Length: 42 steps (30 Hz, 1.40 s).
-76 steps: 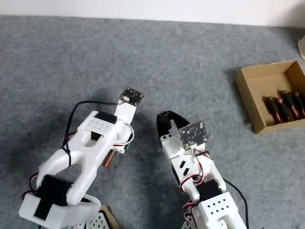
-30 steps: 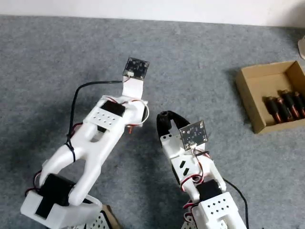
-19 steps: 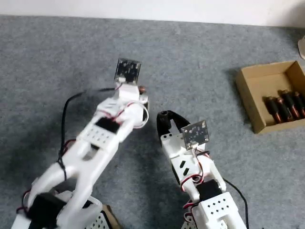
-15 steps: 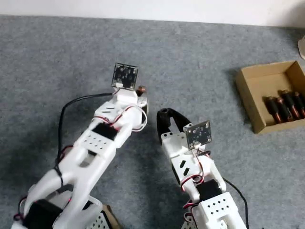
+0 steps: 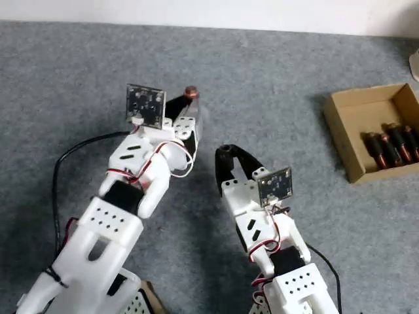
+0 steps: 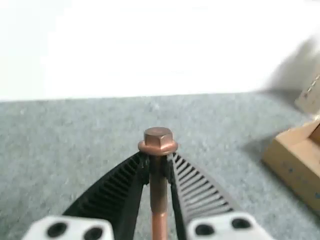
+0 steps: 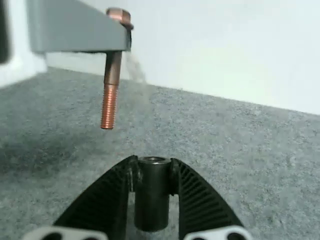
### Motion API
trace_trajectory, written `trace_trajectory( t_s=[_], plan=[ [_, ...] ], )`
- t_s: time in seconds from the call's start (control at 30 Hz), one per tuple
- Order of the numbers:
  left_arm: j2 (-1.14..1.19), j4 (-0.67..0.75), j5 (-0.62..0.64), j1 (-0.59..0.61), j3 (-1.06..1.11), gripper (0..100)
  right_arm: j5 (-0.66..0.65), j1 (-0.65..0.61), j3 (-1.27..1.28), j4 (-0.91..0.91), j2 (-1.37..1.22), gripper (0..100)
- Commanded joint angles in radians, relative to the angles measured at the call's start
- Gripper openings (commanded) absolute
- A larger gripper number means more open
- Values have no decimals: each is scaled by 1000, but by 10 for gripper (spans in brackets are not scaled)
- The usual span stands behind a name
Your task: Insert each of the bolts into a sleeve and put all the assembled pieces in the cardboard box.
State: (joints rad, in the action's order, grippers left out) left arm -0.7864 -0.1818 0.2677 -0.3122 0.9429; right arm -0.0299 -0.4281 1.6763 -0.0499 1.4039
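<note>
My left gripper [image 6: 158, 161] is shut on a copper bolt [image 6: 158, 170], held just under its hex head. From above, that bolt head [image 5: 191, 92] shows at the tip of the left gripper [image 5: 186, 108], raised over the carpet. My right gripper [image 7: 152, 175] is shut on a black sleeve [image 7: 152, 192], upright with its bore facing up. In the right wrist view the bolt [image 7: 111, 85] hangs threads down, apart from the sleeve and off to one side. In the high view the sleeve [image 5: 224, 152] sits at the right gripper [image 5: 226, 160] tip. The cardboard box [image 5: 340, 127] at the right holds several assembled pieces [image 5: 391, 145].
Grey carpet covers the table. A white wall runs along the far edge. The box corner [image 6: 295, 160] appears in the left wrist view. A pale object [image 5: 414, 65] peeks in at the right edge, beyond the box.
My left arm has stretched forward and lifted, carrying the bolt away from the near side to a spot beyond and left of the sleeve. The right arm has barely shifted.
</note>
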Motion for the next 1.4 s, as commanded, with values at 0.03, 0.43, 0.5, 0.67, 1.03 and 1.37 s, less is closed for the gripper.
trace_trajectory(
  t_s=[0.03,0.43,0.5,0.67,1.03,1.37],
  plan=[
    [-67,26,9,-12,-15,5,12,-22,130,-96,12,5],
    [-73,28,11,-18,-68,5,8,-68,130,-317,12,5],
    [-73,28,11,-18,-93,5,8,-68,130,-354,12,5],
    [-73,28,11,-18,-139,5,15,-68,130,-358,10,5],
    [-73,28,11,-88,-237,5,15,-114,130,-300,12,5],
    [-73,-69,101,-113,-255,5,9,-110,130,-298,15,5]
  ],
)
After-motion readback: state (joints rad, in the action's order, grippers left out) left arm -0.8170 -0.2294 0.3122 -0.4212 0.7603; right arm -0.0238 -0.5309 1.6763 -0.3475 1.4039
